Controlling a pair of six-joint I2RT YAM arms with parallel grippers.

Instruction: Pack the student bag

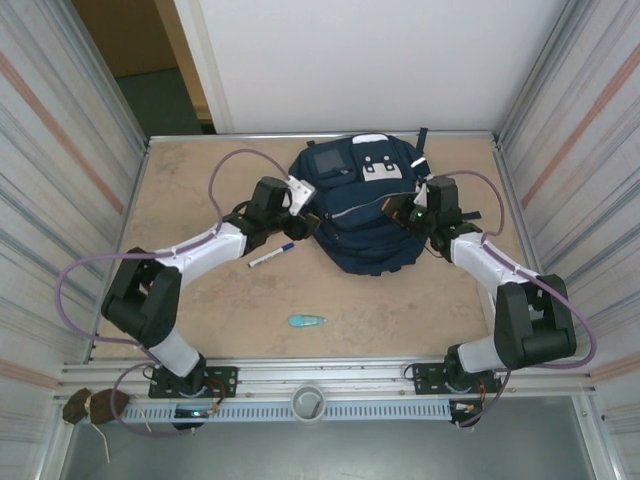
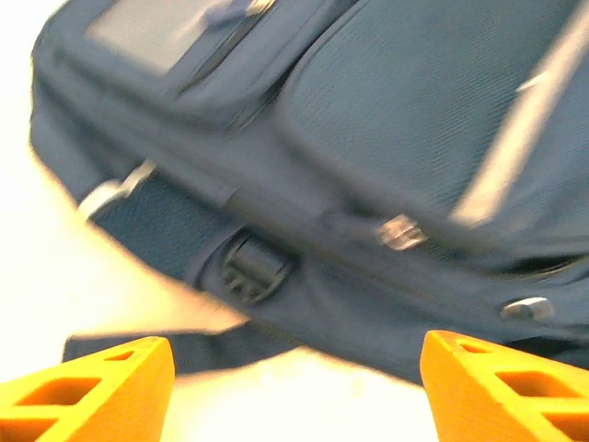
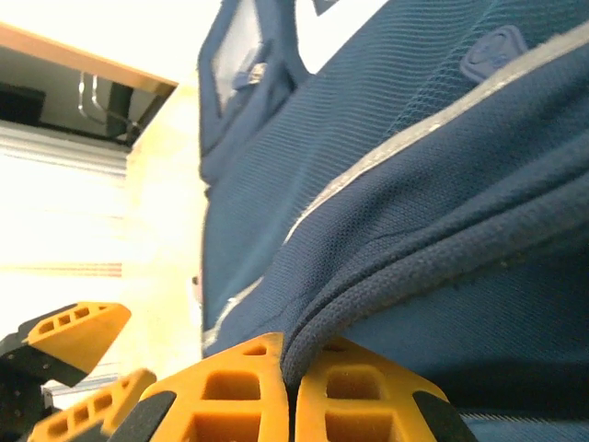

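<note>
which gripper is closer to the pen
Left. The left gripper hovers just beyond the pen, by the student bag; the right gripper pinches the bag's right side.

- left arm is stretched forward and inward, with the elbow folded back near the base.
- left gripper: fingers are spread wide, and nothing is held between them.
- right arm is stretched forward and inward, mirroring the left.
- right gripper: its fingers are pressed together, and a fabric ridge of the student bag is pinched between them.
</note>
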